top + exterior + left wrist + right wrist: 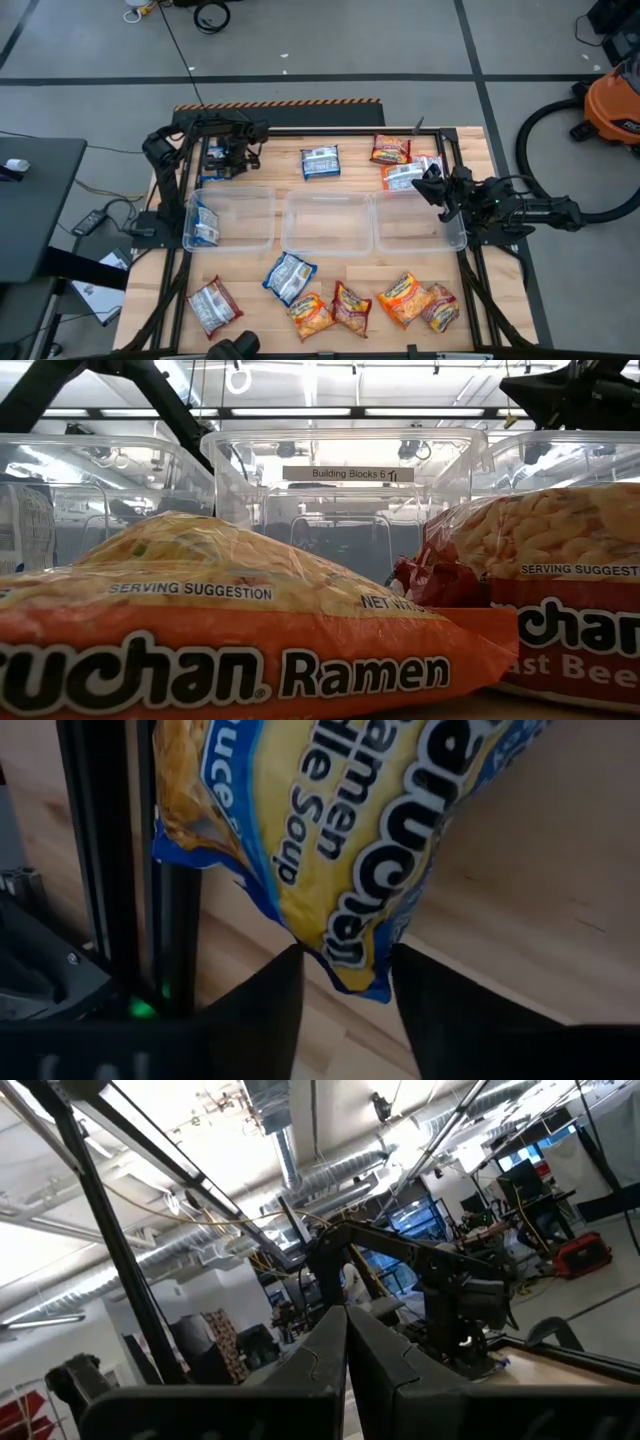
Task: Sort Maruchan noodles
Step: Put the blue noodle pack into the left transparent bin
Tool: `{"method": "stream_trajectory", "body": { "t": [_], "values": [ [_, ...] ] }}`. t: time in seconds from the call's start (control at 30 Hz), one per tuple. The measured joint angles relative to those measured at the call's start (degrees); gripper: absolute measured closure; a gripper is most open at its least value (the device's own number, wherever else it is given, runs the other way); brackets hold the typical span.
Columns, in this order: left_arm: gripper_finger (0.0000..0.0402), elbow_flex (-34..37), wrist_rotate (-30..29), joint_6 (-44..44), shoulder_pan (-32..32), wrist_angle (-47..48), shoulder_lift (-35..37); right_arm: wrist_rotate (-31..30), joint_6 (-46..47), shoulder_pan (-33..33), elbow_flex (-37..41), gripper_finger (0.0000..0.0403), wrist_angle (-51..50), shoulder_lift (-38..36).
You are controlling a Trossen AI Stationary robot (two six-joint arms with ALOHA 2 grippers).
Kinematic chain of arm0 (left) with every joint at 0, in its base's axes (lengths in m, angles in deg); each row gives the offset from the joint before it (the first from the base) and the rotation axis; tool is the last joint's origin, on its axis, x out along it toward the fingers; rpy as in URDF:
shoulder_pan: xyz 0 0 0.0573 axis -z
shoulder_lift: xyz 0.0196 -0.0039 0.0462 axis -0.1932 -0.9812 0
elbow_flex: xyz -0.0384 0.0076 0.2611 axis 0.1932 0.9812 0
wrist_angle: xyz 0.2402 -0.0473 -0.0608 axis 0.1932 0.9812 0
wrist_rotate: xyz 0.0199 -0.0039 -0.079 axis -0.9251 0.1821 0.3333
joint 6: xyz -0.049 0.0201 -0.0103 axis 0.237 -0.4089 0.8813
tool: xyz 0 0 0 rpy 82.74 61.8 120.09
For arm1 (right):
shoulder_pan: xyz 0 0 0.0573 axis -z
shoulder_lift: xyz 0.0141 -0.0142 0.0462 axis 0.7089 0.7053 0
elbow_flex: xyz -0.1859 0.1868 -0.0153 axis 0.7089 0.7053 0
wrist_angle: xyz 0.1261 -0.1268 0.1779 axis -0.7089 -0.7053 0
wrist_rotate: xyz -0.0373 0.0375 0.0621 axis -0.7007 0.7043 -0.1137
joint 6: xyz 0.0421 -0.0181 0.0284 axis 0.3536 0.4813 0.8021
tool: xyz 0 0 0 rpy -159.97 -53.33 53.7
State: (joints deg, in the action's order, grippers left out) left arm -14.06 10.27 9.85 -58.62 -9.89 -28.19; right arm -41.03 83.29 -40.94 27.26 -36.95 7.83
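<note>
My left gripper [232, 157] is at the table's far left corner, closing on a blue-and-yellow Maruchan packet [330, 830]. My right gripper [432, 188] hovers by the far right corner of the right clear bin [415, 222]; its fingers [347, 1350] are shut on nothing and point up into the room. One blue packet [203, 222] lies in the left bin [240, 215]. Loose on the far side lie a blue packet [320, 161], an orange-red one [390, 150] and a red-white one [403, 176]. Several more packets lie along the near edge [350, 305]. My left gripper has one corner of the blue-and-yellow packet between its two fingers [280, 995], not yet pinched. The rest of the packet stretches away from the fingers, bent and crinkled, over the wooden table top. I cannot tell whether its far end lies on the table.
The three clear bins stand in a row across the table's middle; the middle one [325, 222] holds nothing. The dark frame post [110, 850] is close beside the left gripper. In the low view an orange packet [230, 630] and a red one [560, 610] fill the foreground.
</note>
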Motion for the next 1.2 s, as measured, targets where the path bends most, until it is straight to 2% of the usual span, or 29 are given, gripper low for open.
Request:
{"method": "stream_trajectory", "body": {
  "t": [0.1,0.27,0.33,0.47,0.53,0.73,0.93,1.1,1.2],
  "values": [
    [0.0299,0.0,-0.5,-0.96,-0.29,-0.15,0.0,0.02,0.0,-0.01,0.0,0.0385,0.02,0.0],
    [0.0377,0.0,-1.02,-7.33,-0.95,-0.72,-0.17,0.02,0.96,0.0,0.0,0.0385,0.04,0.01],
    [0.0393,-0.01,-0.4,-8.78,-0.98,-0.64,-0.17,0.02,1.53,0.0,0.0,0.0385,0.04,0.01],
    [0.0392,-2.28,5.49,-18.08,-0.94,-0.06,-0.15,0.02,1.51,0.0,0.0,0.0385,0.06,0.0],
    [0.0394,-4.8,6.62,-22.17,-0.46,2.73,-0.15,0.02,1.49,0.0,0.0,0.0385,0.05,0.01],
    [0.0397,-17.82,5.65,-31.04,1.05,11.88,1.0,0.02,1.3,0.0,0.0,0.0385,0.06,0.01],
    [0.0398,-33.15,5.65,-34.1,1.05,17.92,3.91,0.0,-1.31,0.0,0.0,0.0385,0.02,-0.01],
    [0.0399,-42.33,4.95,-35.68,2.86,18.32,7.61,0.0,-1.97,0.0,0.0,0.0385,-0.07,0.0],
    [0.0399,-45.85,2.36,-36.99,5.42,18.15,9.94,-0.07,-1.97,0.0,0.0,0.0385,-0.07,-0.01]
  ]
}}
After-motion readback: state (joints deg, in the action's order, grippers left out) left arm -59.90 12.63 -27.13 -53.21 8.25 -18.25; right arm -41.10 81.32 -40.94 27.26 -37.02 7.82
